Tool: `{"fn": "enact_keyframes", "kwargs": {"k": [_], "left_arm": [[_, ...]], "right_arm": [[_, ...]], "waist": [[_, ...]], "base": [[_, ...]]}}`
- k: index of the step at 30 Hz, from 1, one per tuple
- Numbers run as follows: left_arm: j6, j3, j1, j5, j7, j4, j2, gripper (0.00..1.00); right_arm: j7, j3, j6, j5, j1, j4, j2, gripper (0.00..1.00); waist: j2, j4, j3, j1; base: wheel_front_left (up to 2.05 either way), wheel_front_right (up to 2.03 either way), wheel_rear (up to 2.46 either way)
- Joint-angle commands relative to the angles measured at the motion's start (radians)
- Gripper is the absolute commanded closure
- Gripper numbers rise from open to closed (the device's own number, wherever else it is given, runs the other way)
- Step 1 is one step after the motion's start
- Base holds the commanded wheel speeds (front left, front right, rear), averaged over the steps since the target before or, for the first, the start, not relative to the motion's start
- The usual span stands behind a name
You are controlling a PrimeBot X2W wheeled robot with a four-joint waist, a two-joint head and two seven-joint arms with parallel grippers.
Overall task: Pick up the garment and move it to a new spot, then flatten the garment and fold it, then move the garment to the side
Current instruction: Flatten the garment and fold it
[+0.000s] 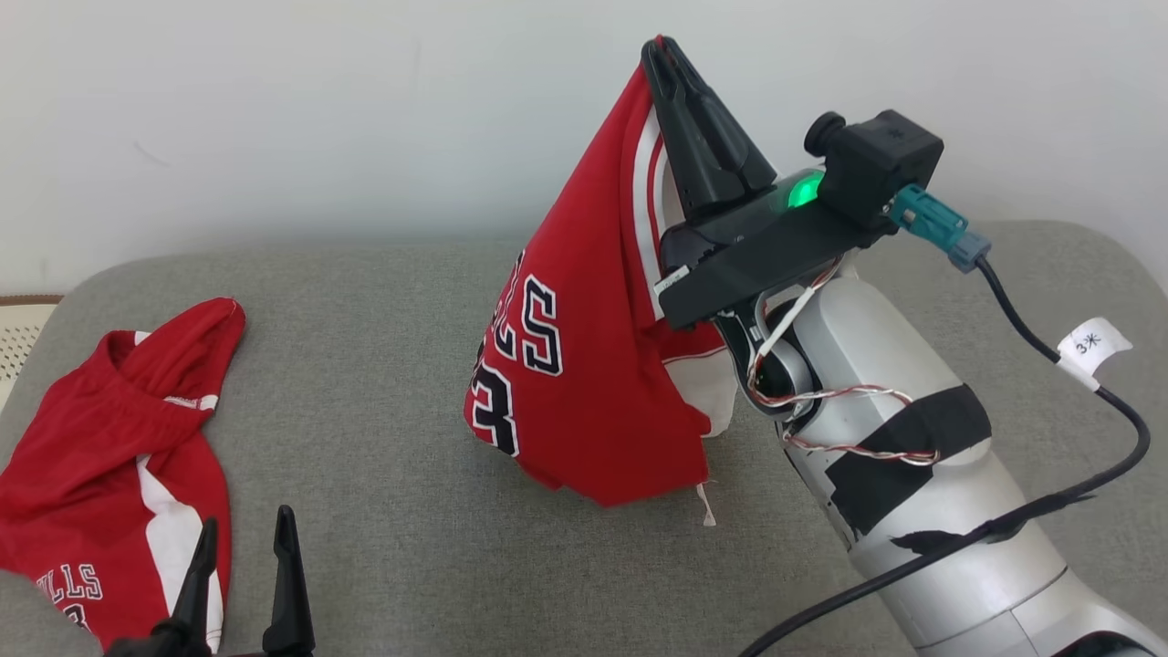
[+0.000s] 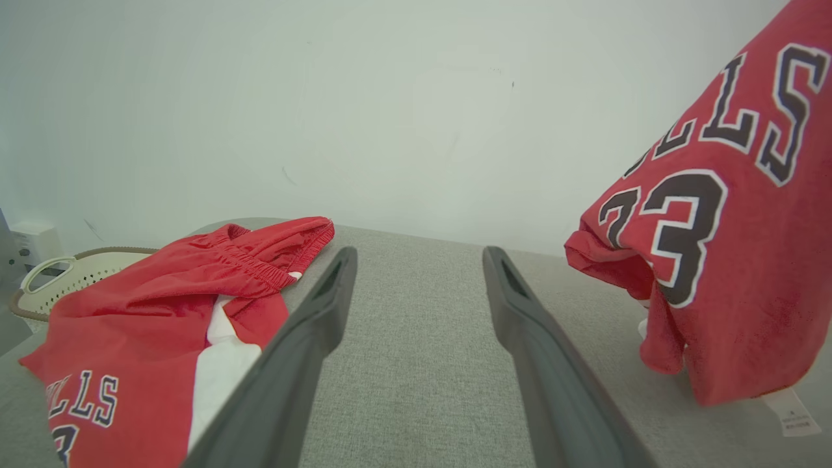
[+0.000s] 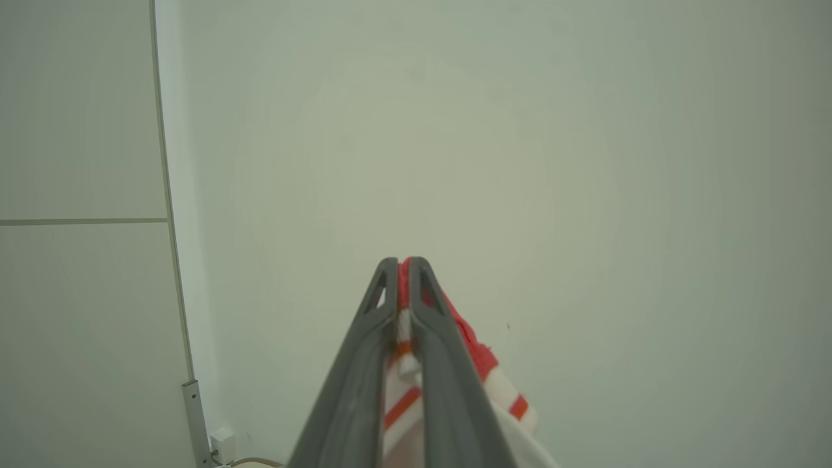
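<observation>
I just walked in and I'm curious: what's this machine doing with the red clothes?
The robot's right gripper is shut on a red basketball jersey, pinching one edge and holding it up so it hangs over the grey cushioned surface. The left gripper is open and empty, low beside matching red shorts that lie crumpled on the surface's left side. The jersey is lifted, but nothing is flattened or folded yet.

Red numbered jersey (image 1: 584, 365) hangs bunched from its striped edge.
</observation>
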State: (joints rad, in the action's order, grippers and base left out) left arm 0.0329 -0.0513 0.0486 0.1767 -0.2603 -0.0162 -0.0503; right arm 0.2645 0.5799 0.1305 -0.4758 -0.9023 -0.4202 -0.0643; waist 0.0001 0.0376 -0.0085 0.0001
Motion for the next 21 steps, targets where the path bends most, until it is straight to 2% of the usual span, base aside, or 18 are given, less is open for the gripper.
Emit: {"fn": "enact_keyframes", "kwargs": {"k": [1, 10, 21], "left_arm": [[0.004, 0.001, -0.008, -0.001, -0.003, -0.002, 0.000, 0.00], [0.002, 0.003, -0.009, 0.004, -0.003, -0.003, 0.000, 0.00], [0.000, 0.015, 0.014, 0.008, -0.003, 0.000, 0.000, 0.00]], "right_arm": [[0.003, -0.002, 0.001, 0.004, -0.026, -0.003, 0.005, 1.00], [0.003, -0.029, 0.000, 0.026, -0.012, -0.085, 0.000, 1.00], [0.003, -0.063, 0.001, 0.045, -0.008, -0.330, -0.047, 1.00]], "waist": [[-0.0001, 0.001, -0.001, -0.0001], [-0.0001, 0.008, 0.002, -0.0001], [-0.0001, 0.007, 0.038, -0.0001]], "base": [[0.00, 0.00, 0.00], [0.00, 0.00, 0.00], [0.00, 0.00, 0.00]]}}
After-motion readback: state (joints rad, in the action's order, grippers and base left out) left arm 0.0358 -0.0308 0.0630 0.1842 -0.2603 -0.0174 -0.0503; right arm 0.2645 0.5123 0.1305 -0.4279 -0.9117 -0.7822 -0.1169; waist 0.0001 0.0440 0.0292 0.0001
